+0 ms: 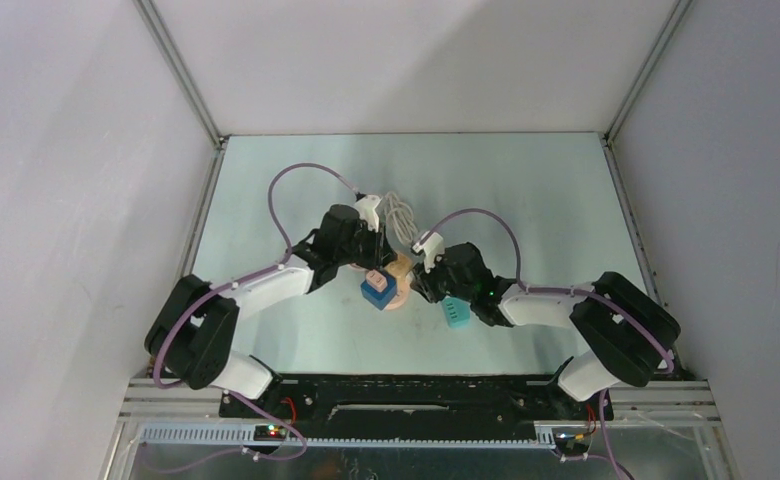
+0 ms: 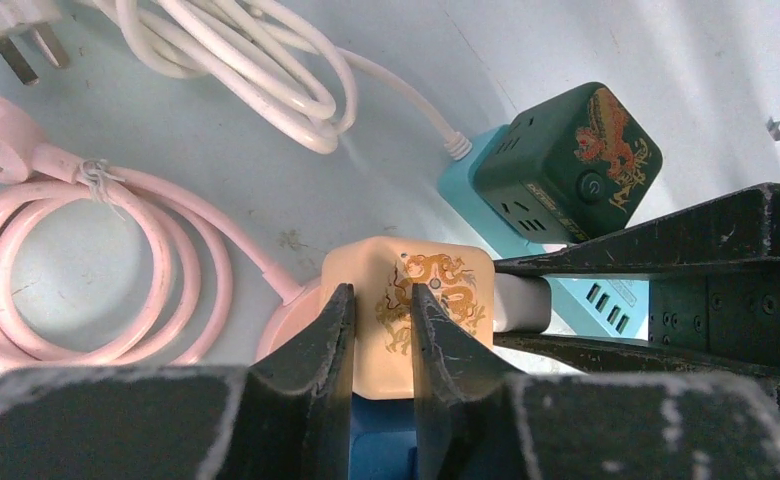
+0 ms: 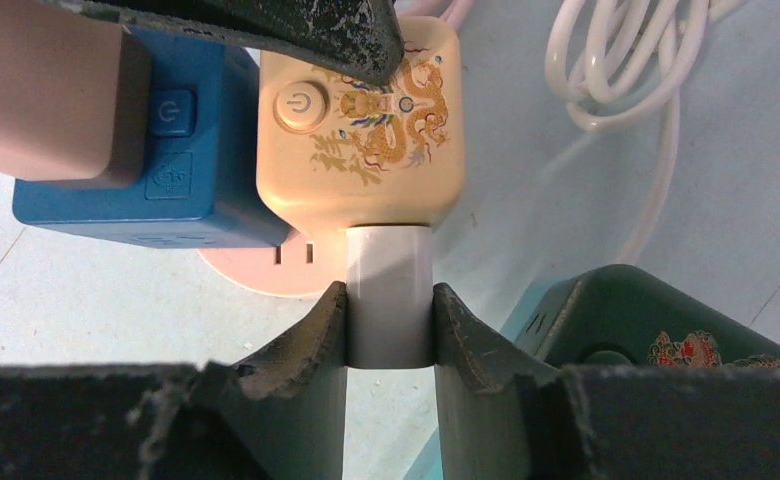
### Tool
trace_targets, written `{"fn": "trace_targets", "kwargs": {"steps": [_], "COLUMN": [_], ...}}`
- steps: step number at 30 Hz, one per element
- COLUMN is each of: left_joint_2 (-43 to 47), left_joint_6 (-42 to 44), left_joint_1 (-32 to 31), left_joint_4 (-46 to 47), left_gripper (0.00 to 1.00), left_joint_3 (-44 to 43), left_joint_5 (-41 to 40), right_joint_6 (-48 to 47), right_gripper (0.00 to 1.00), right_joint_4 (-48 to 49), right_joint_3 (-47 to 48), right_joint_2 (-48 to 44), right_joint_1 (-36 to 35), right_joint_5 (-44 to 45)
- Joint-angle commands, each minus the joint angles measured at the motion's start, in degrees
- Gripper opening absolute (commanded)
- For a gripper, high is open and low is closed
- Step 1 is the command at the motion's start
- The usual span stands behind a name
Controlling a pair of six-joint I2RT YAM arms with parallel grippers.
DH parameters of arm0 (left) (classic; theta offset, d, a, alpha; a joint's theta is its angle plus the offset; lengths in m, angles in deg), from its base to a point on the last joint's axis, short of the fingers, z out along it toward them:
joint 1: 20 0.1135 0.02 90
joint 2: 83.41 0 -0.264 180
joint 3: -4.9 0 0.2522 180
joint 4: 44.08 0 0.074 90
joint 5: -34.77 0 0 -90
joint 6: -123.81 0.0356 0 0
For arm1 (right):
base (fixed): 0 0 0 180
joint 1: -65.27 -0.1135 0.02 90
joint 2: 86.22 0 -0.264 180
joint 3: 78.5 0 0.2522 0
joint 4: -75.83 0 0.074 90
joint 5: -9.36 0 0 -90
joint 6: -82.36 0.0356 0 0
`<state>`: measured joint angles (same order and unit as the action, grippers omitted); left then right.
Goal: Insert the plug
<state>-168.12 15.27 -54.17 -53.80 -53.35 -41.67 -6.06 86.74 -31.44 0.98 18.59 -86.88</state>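
Note:
A white plug (image 3: 389,290) is held between my right gripper's (image 3: 389,302) jaws. Its front end sits against the side of a cream cube socket (image 3: 366,120) printed with a gold dragon; no prongs show. In the left wrist view the plug (image 2: 521,303) meets the cube (image 2: 406,290) from the right. My left gripper (image 2: 381,300) stands over the cube's top face, jaws a narrow gap apart with nothing between them. In the top view the left gripper (image 1: 378,255) and right gripper (image 1: 428,280) meet at the cube (image 1: 398,266).
A blue cube socket (image 3: 166,170) carrying a pink adapter (image 3: 51,90) stands beside the cream cube on a pink round base (image 3: 256,265). A dark green dragon cube (image 2: 566,165) sits on a teal strip (image 2: 606,300). A coiled pink cable (image 2: 96,270) and white cable (image 2: 266,70) lie behind.

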Motion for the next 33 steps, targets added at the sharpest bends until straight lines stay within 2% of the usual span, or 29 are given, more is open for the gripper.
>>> {"fn": "trace_targets", "kwargs": {"steps": [1,11,13,14,15,18,20,26,30,33], "left_joint_2": [-4.8,-4.1,-3.3,-2.6,-1.9,0.2,1.5,6.1,10.7,15.0], "left_joint_6": [-0.8,-0.6,-0.7,-0.9,-1.3,-2.4,-3.4,-6.6,-8.1,-9.4], "left_joint_1": [-5.4,-5.8,-5.7,-5.7,-5.8,-5.6,-5.1,-0.8,3.1,7.7], "left_joint_4": [-11.7,-12.4,-13.2,-13.6,-14.1,-15.2,-15.3,-12.0,-8.5,-4.8], "left_gripper": [0.21,0.22,0.25,0.30,0.38,0.72,0.98,1.00,1.00,1.00], "left_joint_3": [4.9,4.4,3.9,3.6,3.1,0.6,-1.7,-8.4,-9.5,-7.9], "left_joint_5": [9.7,8.6,7.4,6.5,5.3,1.5,-0.7,-1.5,-1.6,-0.5], "right_joint_6": [-0.2,-1.2,-1.2,-1.2,-1.1,-0.7,0.0,2.2,2.9,4.8], "right_gripper": [0.00,0.00,0.00,0.00,0.03,0.47,0.69,0.99,1.00,1.00], "right_joint_4": [14.6,12.5,11.4,10.9,10.1,7.5,4.9,-4.5,-8.6,-12.9], "right_joint_3": [7.2,9.3,9.3,9.3,9.3,9.3,9.3,9.3,9.3,9.5], "right_joint_2": [2.3,4.3,3.8,3.2,2.8,0.2,-2.5,-11.5,-18.2,-23.6], "right_joint_1": [-1.7,-1.5,-1.6,-1.7,-1.8,-2.4,-2.5,-2.6,-1.9,1.4], "right_joint_5": [-3.8,-6.8,-5.9,-5.7,-5.1,-2.4,-0.1,7.8,10.9,10.8]}}
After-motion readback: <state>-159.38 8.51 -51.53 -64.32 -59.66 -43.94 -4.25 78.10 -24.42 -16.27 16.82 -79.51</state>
